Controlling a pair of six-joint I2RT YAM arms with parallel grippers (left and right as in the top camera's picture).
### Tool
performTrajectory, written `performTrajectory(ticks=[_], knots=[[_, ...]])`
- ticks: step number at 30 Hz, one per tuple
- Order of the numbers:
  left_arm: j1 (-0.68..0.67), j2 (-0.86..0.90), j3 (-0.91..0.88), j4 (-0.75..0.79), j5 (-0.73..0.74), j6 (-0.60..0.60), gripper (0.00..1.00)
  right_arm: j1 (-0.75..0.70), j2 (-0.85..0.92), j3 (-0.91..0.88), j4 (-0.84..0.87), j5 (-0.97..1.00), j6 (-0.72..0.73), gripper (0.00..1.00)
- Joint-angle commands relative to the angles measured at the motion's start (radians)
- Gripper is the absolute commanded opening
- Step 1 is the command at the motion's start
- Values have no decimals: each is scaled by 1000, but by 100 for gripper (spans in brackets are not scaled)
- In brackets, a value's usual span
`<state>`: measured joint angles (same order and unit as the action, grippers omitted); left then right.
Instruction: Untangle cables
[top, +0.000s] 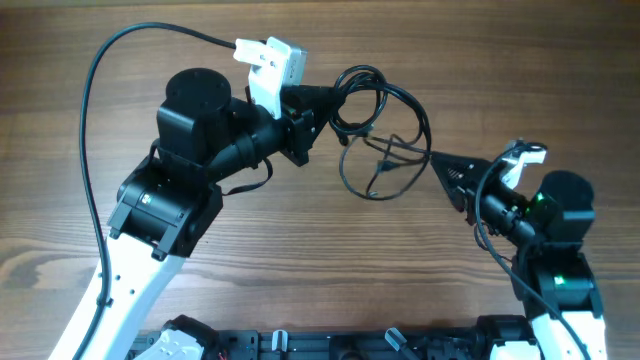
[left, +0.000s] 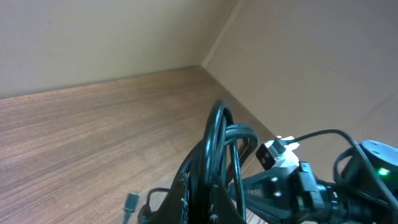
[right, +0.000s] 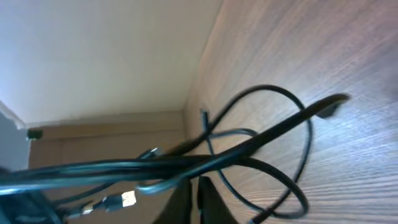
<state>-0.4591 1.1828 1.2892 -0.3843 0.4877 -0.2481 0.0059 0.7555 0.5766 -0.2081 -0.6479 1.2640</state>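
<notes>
Cables (top: 375, 125): a tangle of thin black loops in the middle of the table (top: 300, 270), strung between the two arms. Part of it is lifted off the wood and the lower loops hang toward it.
Left pincer (top: 318, 112): closed on the thick end of the bundle. In the left wrist view several strands rise together out of its jaws.
Right pincer (top: 437, 162): closed, with its tip at the right edge of the widest loop. In the right wrist view strands cross just over the fingertips, but I cannot tell whether one is actually pinched.
Plug ends: a silver-tipped plug (right: 127, 199) dangles under the bundle, and another small plug (left: 132, 202) lies low near the table.
Step in hand: probably drawing one loop out to the right while the left side anchors the rest.
How to do it well: confirm that a single strand is caught, not two. Pull slowly and level, away from the left arm. Keep the anchor firm so the whole bundle does not follow.
Watch for: loops cinching into a knot. If tension rises and nothing separates, slacken off and re-grip nearer a free plug.
</notes>
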Motion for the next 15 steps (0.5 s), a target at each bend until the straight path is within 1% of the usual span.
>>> performTrajectory(ticks=[1, 4, 8, 10, 15], knots=[[-3, -18, 13, 20, 17, 8, 4, 4, 50, 4, 5, -18, 16, 4], [-3, -18, 13, 54, 8, -2, 4, 4, 83, 4, 5, -52, -43, 4], [-3, -18, 13, 113, -118, -122, 4, 4, 124, 4, -2, -111, -117, 4], [-3, -18, 13, 147, -144, -163, 4, 4, 138, 4, -32, -113, -139, 4], [-3, -18, 13, 198, -145, -179, 4, 4, 153, 4, -54, -114, -143, 4]])
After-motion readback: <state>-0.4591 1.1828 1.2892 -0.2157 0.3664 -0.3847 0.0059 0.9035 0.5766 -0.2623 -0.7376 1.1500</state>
